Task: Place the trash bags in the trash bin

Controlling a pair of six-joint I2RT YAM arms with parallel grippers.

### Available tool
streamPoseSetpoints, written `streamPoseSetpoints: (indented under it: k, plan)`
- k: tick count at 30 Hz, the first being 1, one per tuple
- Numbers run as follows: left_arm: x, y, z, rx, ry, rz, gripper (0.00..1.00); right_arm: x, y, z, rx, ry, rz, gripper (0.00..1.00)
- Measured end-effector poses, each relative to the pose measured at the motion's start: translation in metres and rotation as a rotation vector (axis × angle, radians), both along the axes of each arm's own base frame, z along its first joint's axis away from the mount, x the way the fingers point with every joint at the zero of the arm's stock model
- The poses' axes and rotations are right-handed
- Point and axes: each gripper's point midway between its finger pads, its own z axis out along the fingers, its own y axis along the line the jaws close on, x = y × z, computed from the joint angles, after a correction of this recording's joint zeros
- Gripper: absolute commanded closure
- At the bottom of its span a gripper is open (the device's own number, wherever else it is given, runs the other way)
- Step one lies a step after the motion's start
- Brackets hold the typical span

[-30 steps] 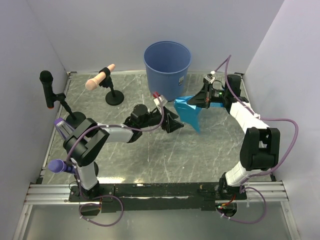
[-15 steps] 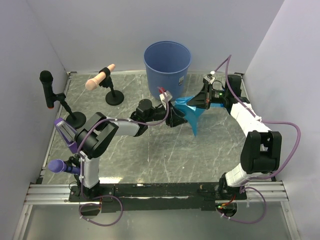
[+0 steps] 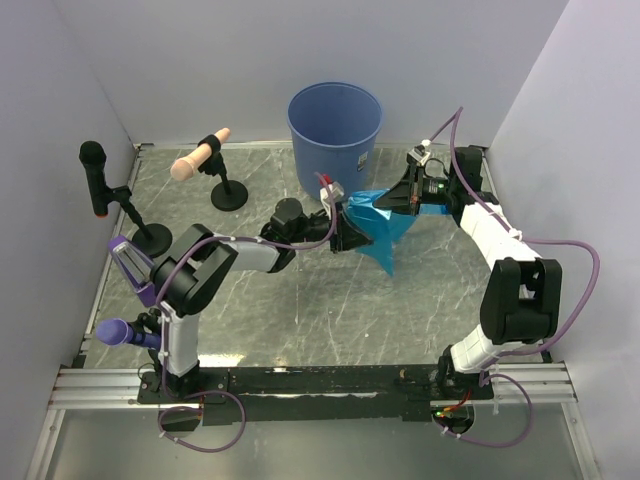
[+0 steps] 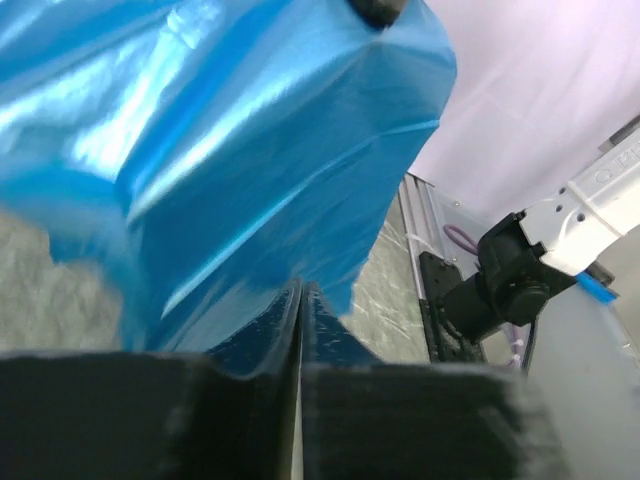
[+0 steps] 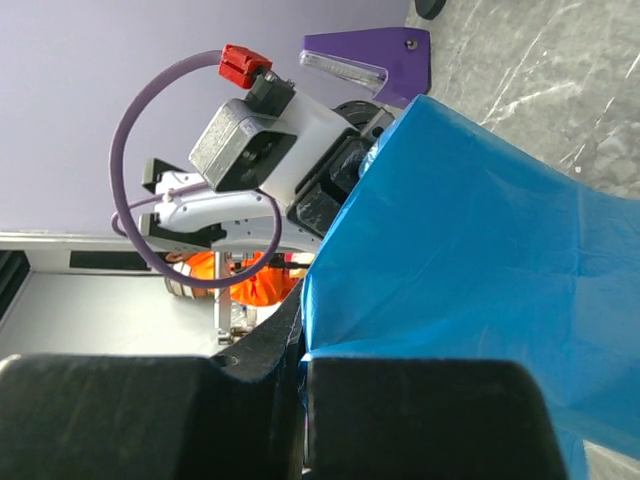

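Note:
A trash bag [image 3: 384, 229] of glossy blue film hangs stretched between both grippers, just in front of the round blue trash bin [image 3: 335, 122] at the back of the table. My left gripper [image 3: 349, 228] is shut on the bag's left edge. In the left wrist view the trash bag [image 4: 250, 140] drapes down onto the closed left gripper [image 4: 301, 291]. My right gripper [image 3: 396, 201] is shut on the bag's upper right corner. The right wrist view shows the trash bag [image 5: 480, 250] running into the closed right gripper [image 5: 303, 312], with the left arm's wrist [image 5: 262, 140] behind it.
On the left stand a black microphone [image 3: 94, 176] and a beige one [image 3: 200, 155] on its black stand [image 3: 229, 196]. A purple microphone [image 3: 121, 332] and a purple holder [image 3: 130, 262] sit beside the left arm's base. Walls close in both sides and the back.
My left gripper moved right to the bag and shut on its left edge. The bag, hanging from the right gripper before, is now spread between both. The right arm barely moved.

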Motion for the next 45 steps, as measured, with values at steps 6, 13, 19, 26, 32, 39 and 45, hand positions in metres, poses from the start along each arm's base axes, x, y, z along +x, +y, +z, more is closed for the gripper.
streamPoseSetpoints:
  k: [6,13,19,26,32,39,45]
  plan:
    - [0.001,0.042,-0.011,0.063,0.073,0.086,0.05,0.001,0.000,-0.003,0.001,0.002,0.005,1.00]
    - [0.016,0.052,-0.005,0.070,0.046,0.146,0.03,0.001,0.002,0.007,0.007,-0.048,0.028,1.00]
    - [0.032,0.031,-0.007,0.046,0.010,0.123,0.02,-0.005,0.011,0.008,0.009,-0.060,0.064,1.00]
    - [0.031,0.025,-0.011,0.041,-0.010,0.084,0.55,-0.007,0.014,0.009,0.010,-0.063,0.075,1.00]
    - [0.014,0.019,-0.002,0.011,-0.026,0.009,0.99,-0.006,0.014,0.010,0.008,-0.069,0.072,1.00]
    - [-0.011,0.023,0.002,0.012,0.128,-0.120,0.99,0.025,-0.003,-0.015,-0.179,-0.158,-0.095,0.43]
    - [-0.001,0.046,-0.002,0.052,0.305,-0.133,0.99,0.059,-0.069,-0.043,-0.484,-0.257,-0.303,0.08]
